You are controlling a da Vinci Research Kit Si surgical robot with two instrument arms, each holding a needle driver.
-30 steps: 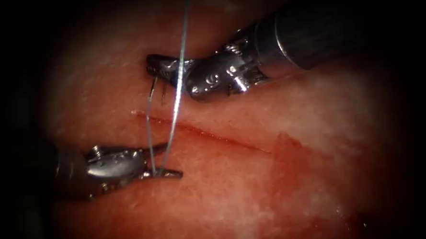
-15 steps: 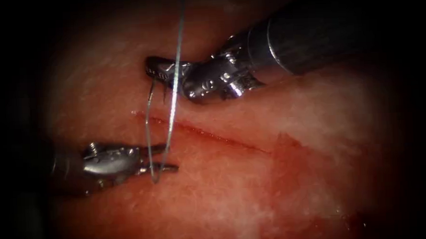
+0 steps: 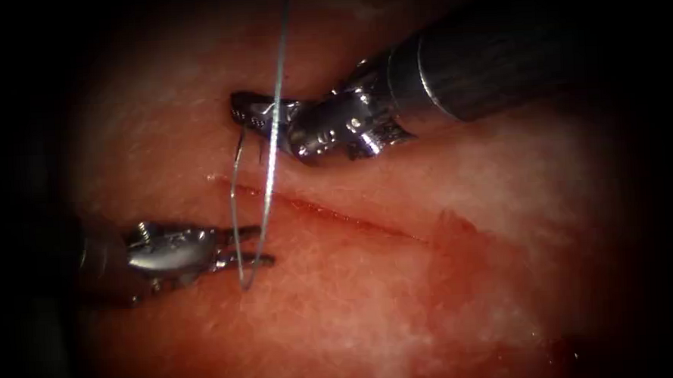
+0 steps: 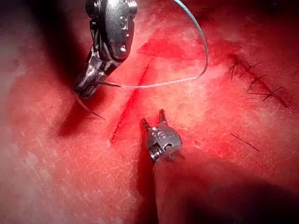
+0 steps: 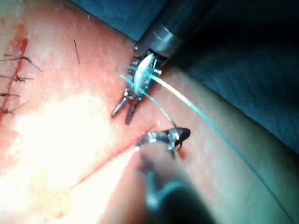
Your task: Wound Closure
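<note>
Left tool (image 3: 254,246) sits on the near side of the cut (image 3: 330,212), by its left end. Its jaws are parted a modest way and hold nothing. The bottom of a slack loop of thread (image 3: 273,154) hangs just at the jaw tips; I cannot tell whether it touches them. From there both strands of the loop cross the left end of the cut. Red fluid (image 3: 461,267) stains the tissue (image 3: 464,168) on the near side of the cut, toward its right end. Right tool (image 3: 244,110) lies on the far side of the cut, above its left end, jaws closed on the needle. A thin dark piece (image 3: 239,146) hangs from them toward the tissue; it is part of the needle. Risk, as judged: the slack loop may snag on the open left jaws, and any pull would then drag thread across the cut's edge or slip the needle from the right tool's hold.
</note>
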